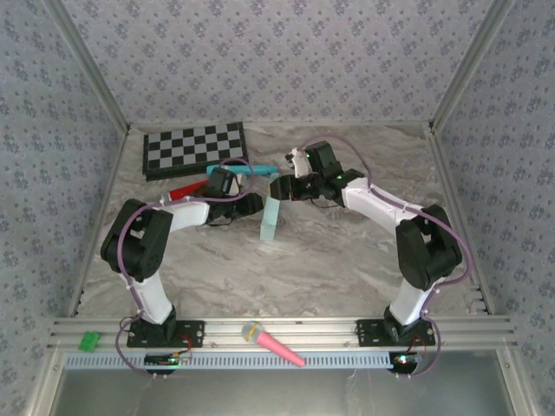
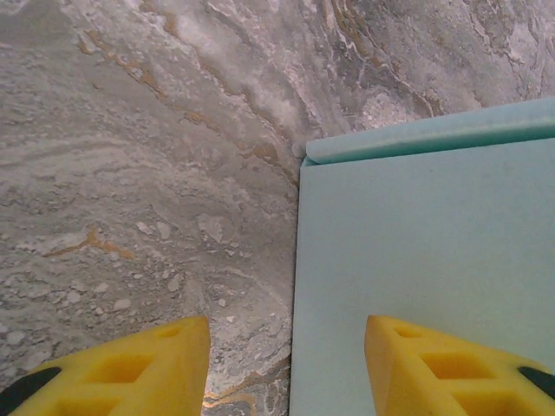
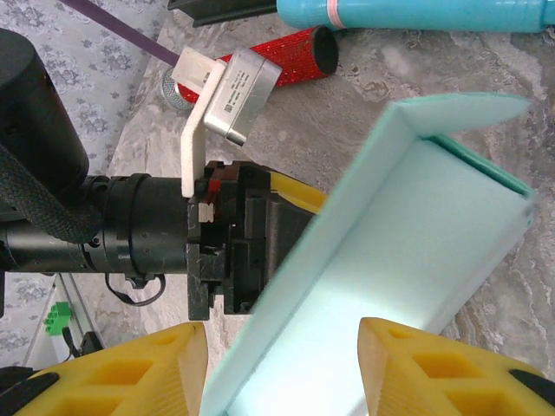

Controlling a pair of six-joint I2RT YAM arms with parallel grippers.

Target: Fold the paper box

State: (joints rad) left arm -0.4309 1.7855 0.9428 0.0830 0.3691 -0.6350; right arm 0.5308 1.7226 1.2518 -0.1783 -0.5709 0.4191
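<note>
Top view, box: the paper box [image 1: 270,221] lies front to back at mid-table, well in front of the checkerboard [image 1: 195,147].
Top view, arms: I have the left gripper [image 1: 253,204] and right gripper [image 1: 277,189] closing in on its far end from either side. I judge this is to steady the walls while a flap is folded.
Left wrist, box: a flat aqua panel [image 2: 425,277] with a folded lip along its top. Its side edge runs up between my fingers.
Left wrist, claw: the left gripper [image 2: 286,364] is spread. One finger [image 2: 442,368] hangs over the panel, and bare table [image 2: 130,130] shows between the other finger and the edge. It pinches nothing.
Right wrist, box: the paper box [image 3: 408,225] is bent into an open trough, with the left arm [image 3: 139,243] just behind its wall.
Right wrist, claw: the right gripper [image 3: 282,373] is spread with the box spanning the gap. I cannot tell whether the pads press it.
Right wrist, clutter: a red tube [image 3: 286,56] and a marker pen [image 3: 408,13] lie beyond.
</note>
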